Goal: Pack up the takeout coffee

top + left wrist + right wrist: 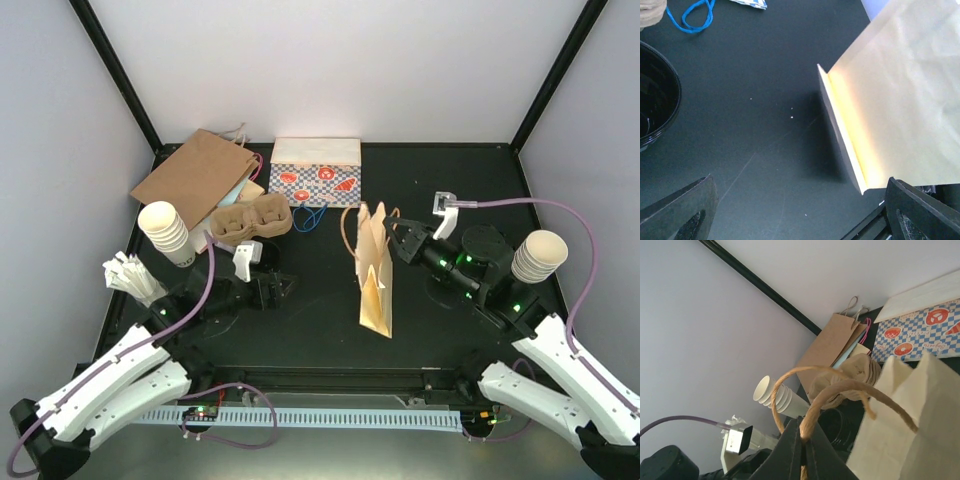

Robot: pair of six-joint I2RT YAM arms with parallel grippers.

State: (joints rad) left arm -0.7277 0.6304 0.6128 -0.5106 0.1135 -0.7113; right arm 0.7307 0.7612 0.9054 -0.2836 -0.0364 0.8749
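At the far left we see a stack of lidless cups (165,232), and to its right the cardboard cup carrier (250,218). Our left gripper (800,200) hangs low over the black table (320,330), jaws spread wide and holding nothing. The takeout coffee (652,105) stands just ahead of its left finger, with only the black lid showing. Further right the cream paper bag (375,275) stands upright. Our right gripper (802,432) is pinched tight on the bag's twine handle (840,386).

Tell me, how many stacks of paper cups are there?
2. One cup stack stands at the left edge, beside the cardboard carrier; the other cup stack is at the right edge. Others may be hidden.
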